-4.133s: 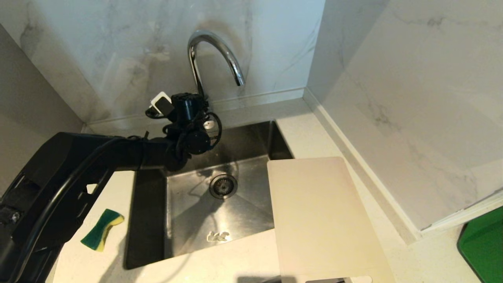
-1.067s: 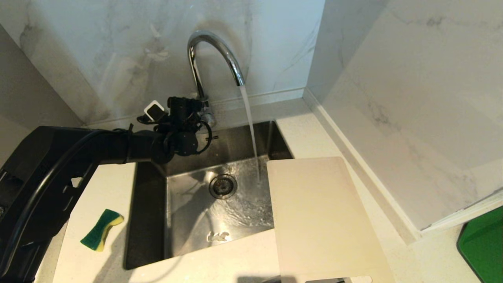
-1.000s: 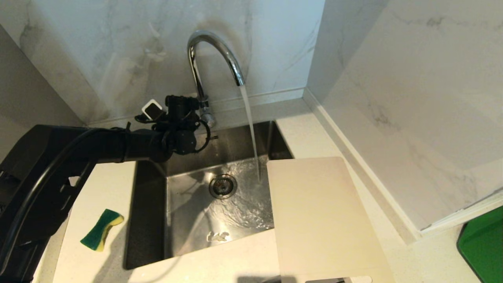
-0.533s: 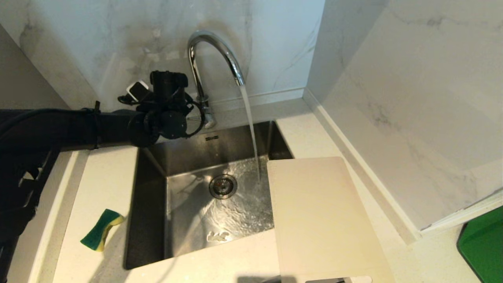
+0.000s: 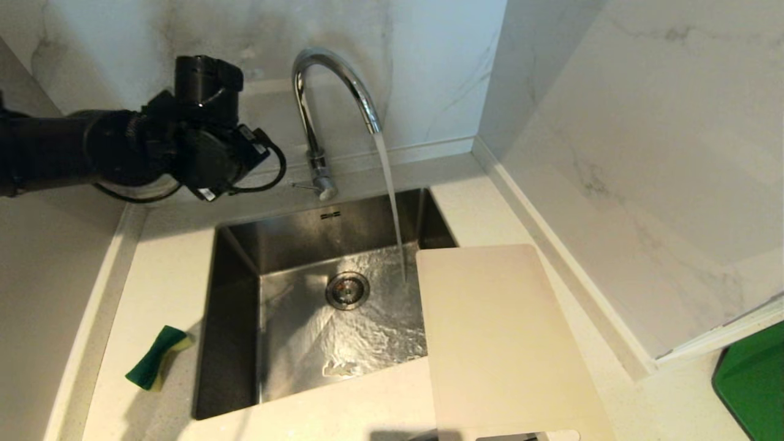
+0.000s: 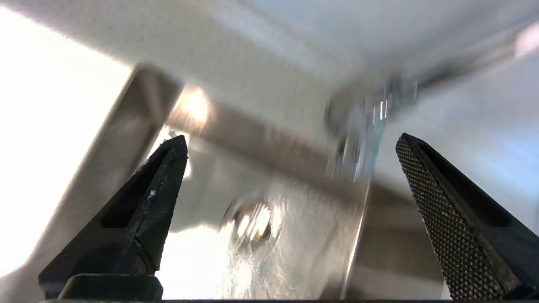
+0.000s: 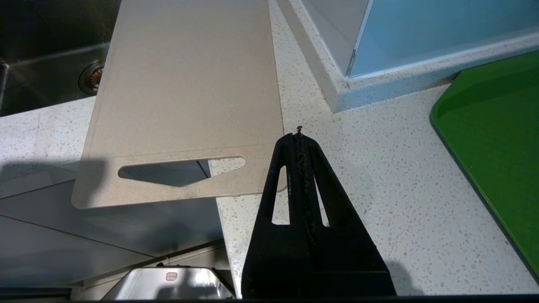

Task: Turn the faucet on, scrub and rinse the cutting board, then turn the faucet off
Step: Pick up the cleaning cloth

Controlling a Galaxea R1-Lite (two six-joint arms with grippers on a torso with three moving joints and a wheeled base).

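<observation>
The faucet (image 5: pixel 334 92) stands at the back edge of the sink (image 5: pixel 233 318), its arched spout curving toward the right and forward. Water (image 5: pixel 392 208) pours from the spout in a slanted stream and lands in the basin just beside the far end of the cutting board (image 5: pixel 496 337), right of the drain (image 5: pixel 347 290). The thin lever (image 5: pixel 304 185) at the faucet's base sticks out to the left.

The cutting board lies flat on the worktop (image 5: pixel 165 257) at the sink's right edge, its far left corner hanging over the basin. Its long axis runs from the sink's back right corner toward the worktop's front edge, leaning slightly right as it comes nearer. The handle slot (image 7: pixel 181 170) is at the near short end, which juts past the worktop's front edge.

The left gripper (image 6: pixel 290 143) is raised above the back left corner of the sink, left of the faucet and apart from it, its fingers (image 6: pixel 442 210) spread wide with nothing between them. The right gripper (image 7: pixel 299 134) hangs over the worktop's front edge, just beside the board's near right corner, its fingers pressed together on nothing.

A green and yellow sponge (image 5: pixel 156 357) lies on the worktop left of the sink, near the front. A green tray (image 5: pixel 753 386) sits at the worktop's far right.
</observation>
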